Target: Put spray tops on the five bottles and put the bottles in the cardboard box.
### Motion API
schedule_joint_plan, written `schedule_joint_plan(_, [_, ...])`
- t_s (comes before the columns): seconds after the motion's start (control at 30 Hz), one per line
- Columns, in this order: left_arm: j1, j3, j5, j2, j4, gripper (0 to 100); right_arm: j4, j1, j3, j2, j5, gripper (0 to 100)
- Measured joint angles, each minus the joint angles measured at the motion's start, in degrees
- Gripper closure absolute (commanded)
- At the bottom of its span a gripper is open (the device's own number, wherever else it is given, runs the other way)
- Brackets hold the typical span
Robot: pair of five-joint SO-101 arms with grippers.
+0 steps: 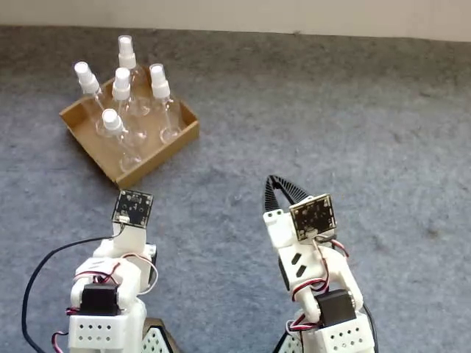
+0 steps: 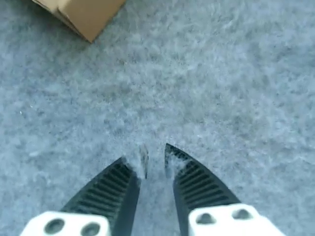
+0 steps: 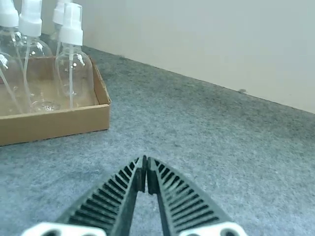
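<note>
Five bottles (image 1: pixel 168 114), all standing upright inside the cardboard box (image 1: pixel 158 156), and every one has a white spray top (image 1: pixel 126 45) on it. The box sits on the grey carpet (image 1: pixel 331 110) at the far left side of the table, a bit ahead of my left arm and well apart from my right one.

My left gripper (image 2: pixel 155 157) is pointing down at bare carpet with the fingers (image 2: pixel 197 182) parted by just a narrow slit. Nothing is pinched between them. The tips look like they're at or just above the carpet fuzz, though I can't tell whether they really touch it. One corner of the box (image 2: pixel 83 14) is near, but my fingers aren't touching it.

My right gripper (image 3: pixel 146 171) has its fingers (image 3: pixel 177 199) pressed together tip to tip, with nothing in between. It is held well above the carpet, aimed past the open end of the box (image 3: pixel 59 123), with a stretch of carpet between us. From there I can see a few of the bottles (image 3: pixel 71 69) through their clear glass, thin tubes running down inside them.
</note>
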Motion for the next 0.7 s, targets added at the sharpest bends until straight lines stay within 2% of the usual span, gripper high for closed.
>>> schedule_joint_plan(0.13, [0.00,0.00,0.00,0.00,1.05,99,0.00,0.62,0.00,0.00,0.00,99.3])
schedule_joint_plan(0.5, [0.00,0.00,0.00,0.00,1.14,99,0.00,17.85,-1.41,0.00,0.00,99.3])
schedule_joint_plan(0.7, [0.00,0.00,0.00,0.00,1.14,99,4.13,18.55,-12.48,-0.09,0.00,99.3])
